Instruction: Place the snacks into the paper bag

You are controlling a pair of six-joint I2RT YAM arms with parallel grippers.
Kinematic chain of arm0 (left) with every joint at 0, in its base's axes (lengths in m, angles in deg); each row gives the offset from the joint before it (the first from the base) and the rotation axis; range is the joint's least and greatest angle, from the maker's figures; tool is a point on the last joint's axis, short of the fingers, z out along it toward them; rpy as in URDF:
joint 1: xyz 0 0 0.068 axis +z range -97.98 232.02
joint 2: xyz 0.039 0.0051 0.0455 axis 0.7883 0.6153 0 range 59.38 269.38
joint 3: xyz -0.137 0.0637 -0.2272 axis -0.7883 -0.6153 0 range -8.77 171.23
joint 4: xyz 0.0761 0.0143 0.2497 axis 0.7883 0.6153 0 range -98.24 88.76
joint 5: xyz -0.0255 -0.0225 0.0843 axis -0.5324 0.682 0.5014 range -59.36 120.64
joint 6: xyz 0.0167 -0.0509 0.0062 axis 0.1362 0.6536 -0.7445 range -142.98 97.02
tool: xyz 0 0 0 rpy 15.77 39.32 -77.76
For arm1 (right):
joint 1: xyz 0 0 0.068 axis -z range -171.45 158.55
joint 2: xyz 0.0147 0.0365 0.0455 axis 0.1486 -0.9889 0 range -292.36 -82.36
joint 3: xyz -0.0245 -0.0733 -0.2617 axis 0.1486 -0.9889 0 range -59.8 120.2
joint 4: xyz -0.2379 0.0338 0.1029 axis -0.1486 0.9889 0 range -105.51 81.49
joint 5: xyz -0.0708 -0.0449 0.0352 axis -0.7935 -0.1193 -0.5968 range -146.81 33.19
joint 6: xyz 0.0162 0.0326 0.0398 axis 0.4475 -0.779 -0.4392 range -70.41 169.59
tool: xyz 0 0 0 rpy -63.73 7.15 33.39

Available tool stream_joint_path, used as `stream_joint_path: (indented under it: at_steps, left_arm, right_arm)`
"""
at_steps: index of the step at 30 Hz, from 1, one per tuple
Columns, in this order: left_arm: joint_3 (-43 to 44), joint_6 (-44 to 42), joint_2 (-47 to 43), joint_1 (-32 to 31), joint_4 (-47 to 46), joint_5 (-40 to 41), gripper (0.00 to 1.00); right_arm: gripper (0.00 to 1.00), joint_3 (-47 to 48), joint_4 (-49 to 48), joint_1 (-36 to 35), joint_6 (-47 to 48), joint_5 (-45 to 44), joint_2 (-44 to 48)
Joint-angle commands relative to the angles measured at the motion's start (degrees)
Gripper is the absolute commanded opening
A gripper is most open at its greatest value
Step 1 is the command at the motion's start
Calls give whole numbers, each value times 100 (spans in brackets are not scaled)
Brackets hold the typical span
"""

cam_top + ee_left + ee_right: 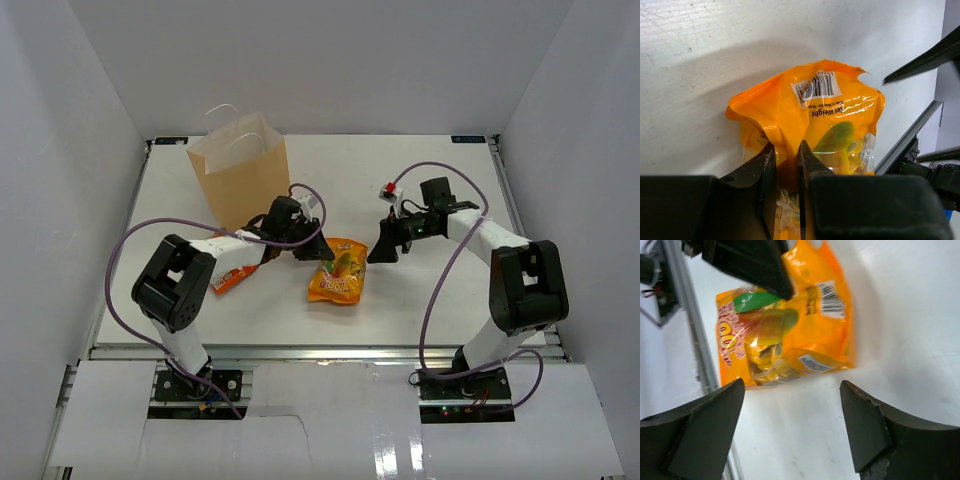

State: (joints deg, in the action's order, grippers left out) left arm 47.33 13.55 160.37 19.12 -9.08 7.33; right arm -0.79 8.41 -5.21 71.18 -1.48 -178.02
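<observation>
Orange crinkly foil packet [338,274] is held up off the white table [430,310] by the left gripper, mid-table between the two grippers, outside the bag. In the top view its long axis runs roughly near-far, slightly tilted, with the far end by the left gripper [306,247]. In the left wrist view the left gripper [785,170] has its jaws nearly together, pinched on the packet [810,110] edge, and the barcode end points away from the fingers [764,165].

Right gripper [790,390] has its jaws wide apart, gripping nothing, just beside the packet [790,335].

Tan kraft paper bag with white loop handles [240,172] stands upright at far left, mouth up. A second orange packet [228,280] lies partly hidden under the left arm.
</observation>
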Motion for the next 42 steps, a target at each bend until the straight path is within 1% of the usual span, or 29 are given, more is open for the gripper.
stream_joint_path:
  at_steps: [1, 2, 3, 4, 5, 6, 7, 8, 9, 10, 11, 12, 14, 17, 21, 25, 26, 27, 28, 29, 31, 32, 34, 36, 39, 42]
  left_arm:
    - [130, -304, -333, -32, 49, 125, 14]
    - [147, -383, -534, -32, 49, 125, 11]
    - [156, -567, -650, -32, 49, 134, 8]
    - [173, -682, -781, -32, 49, 151, 5]
    - [208, -796, -913, -32, 75, 160, 4]
    - [226, -927, -1210, -32, 249, 238, 3]
    - [252, -1199, -1361, -32, 364, 283, 2]
    - [322, -1340, -1511, -32, 426, 327, 0]
    - [367, -1507, -1782, -32, 531, 388, 0]
    - [437, -1813, -1915, -32, 628, 519, 0]
    - [524, -1982, -2038, -32, 873, 599, 0]
    - [717, -2131, -2144, -32, 1006, 678, 0]
    - [937, -2613, -2434, -32, 1375, 898, 0]
    - [1394, -3115, -2716, -23, 1736, 1178, 0]
    - [1939, -3451, -2901, 12, 1877, 1583, 0]
    - [2747, -3635, -2866, 109, 1720, 2137, 0]
    - [3132, -3636, -2787, 170, 1667, 2242, 0]
    - [3344, -3906, -2726, 214, 1605, 2461, 0]
    - [3564, -3978, -2647, 258, 1509, 2524, 0]
    - [4036, -4031, -2568, 311, 1473, 2577, 0]
    - [4530, -4067, -2225, 591, 1420, 2499, 0]
    - [5029, -4032, -2102, 819, 1429, 2420, 0]
    - [5489, -3900, -1733, 1022, 1403, 2096, 0]
    - [5980, -3812, -1435, 1268, 1315, 1963, 0]
    - [6412, -3864, -1109, 1479, 1052, 2111, 0]
    - [6545, -4049, -872, 1743, 885, 2243, 0]
  right_arm:
    - [83, 445, 69, 119, 697, -732, 661]
    - [88, 463, 60, 119, 924, -1117, 932]
    - [96, 437, -166, 119, 987, -1330, 1100]
    - [91, 384, -369, 110, 1014, -1532, 1258]
    - [90, 132, -632, 119, 997, -1752, 1599]
    - [90, -36, -939, 119, 753, -2276, 1733]
    - [90, -177, -1455, 128, 533, -2560, 1813]
    - [90, -239, -1530, 154, 366, -2580, 1762]
    - [93, -101, -1287, 189, 695, -2267, 1639]
    - [98, 57, -606, 224, 846, -1985, 1516]
    - [90, 189, -286, 285, 995, -1626, 1323]
    - [87, 278, -100, 295, 1136, -1056, 1295]
    - [87, 156, -202, 295, 1112, -788, 1391]
    - [87, -99, -476, 295, 927, -787, 1506]
    - [87, -152, -476, 295, 883, -796, 1506]
    - [87, -214, -485, 295, 830, -752, 1559]
    - [86, -231, -485, 295, 786, -734, 1576]
    - [86, -240, -520, 295, 769, -726, 1585]
    - [86, -266, -529, 295, 742, -717, 1594]
    - [86, -327, -564, 295, 716, -699, 1629]
    - [87, -389, -634, 295, 619, -673, 1673]
    - [87, -450, -652, 295, 602, -655, 1691]
    - [86, -521, -687, 295, 549, -646, 1726]
    - [86, -609, -687, 295, 531, -638, 1761]
    - [86, -723, -714, 295, 522, -629, 1857]
    - [86, -828, -731, 295, 505, -594, 1928]
